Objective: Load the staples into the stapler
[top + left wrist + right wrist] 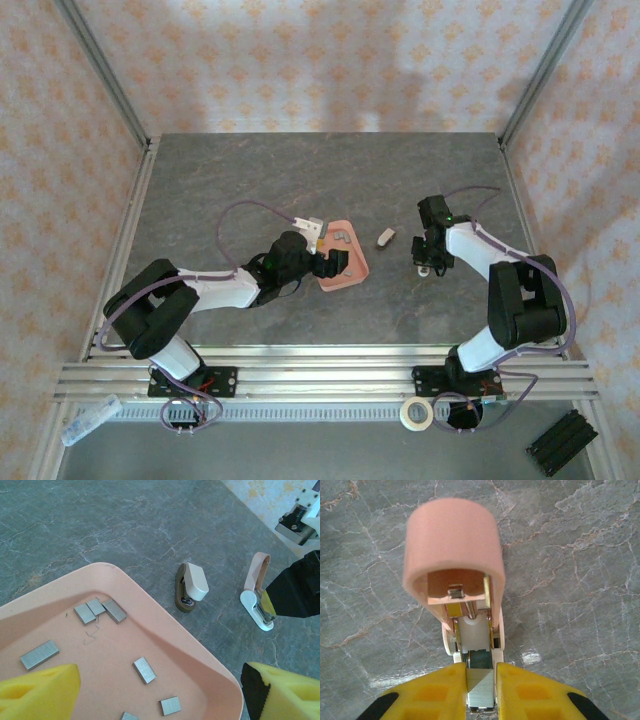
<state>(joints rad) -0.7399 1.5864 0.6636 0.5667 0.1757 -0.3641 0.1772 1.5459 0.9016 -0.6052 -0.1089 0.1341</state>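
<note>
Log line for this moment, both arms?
left fingers open over tray | staples loose in tray, one block gripped | right fingers shut on staple block at stapler, hinged open | cream piece between tray and stapler

Overall light: bright and even, coming from above.
Sheen: a pale band along the far edge of the table in the top view.
Shadows: soft and short, hugging the arms.
Glare: one white glint on the stone, just right of the stapler.
Focus: staples crisp; yellow fingers of the left gripper blurred along the bottom edge.
</note>
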